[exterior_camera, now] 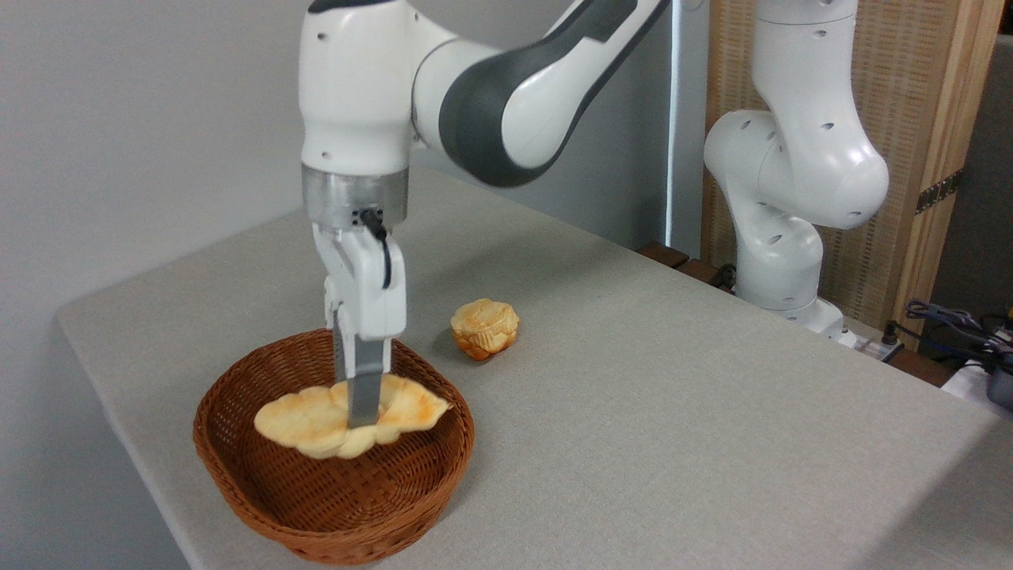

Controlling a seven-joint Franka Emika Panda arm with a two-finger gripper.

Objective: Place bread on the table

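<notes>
The claw (pixel 360 416) is gripping the bread (pixel 316 423), its fingers pinching the loaf just above the wicker basket (pixel 332 507). A small bun (pixel 484 327) is sitting right of the claw on the table (pixel 673 412) (no readable writing anywhere).

This looks like a robotics lab set up for handling trials. A white and grey robot arm (pixel 475 95) stands bolted at the far edge of a worktop (pixel 673 380) covered in plain grey-beige cloth, before a bare grey wall (pixel 142 119). Loose cables and plugs (pixel 950 324) lie at the right, beside a wooden slatted panel (pixel 934 95). The props are staged rather than homely: a wicker basket (pixel 332 499), a flat loaf (pixel 316 423) and a small bun (pixel 484 326).
</notes>
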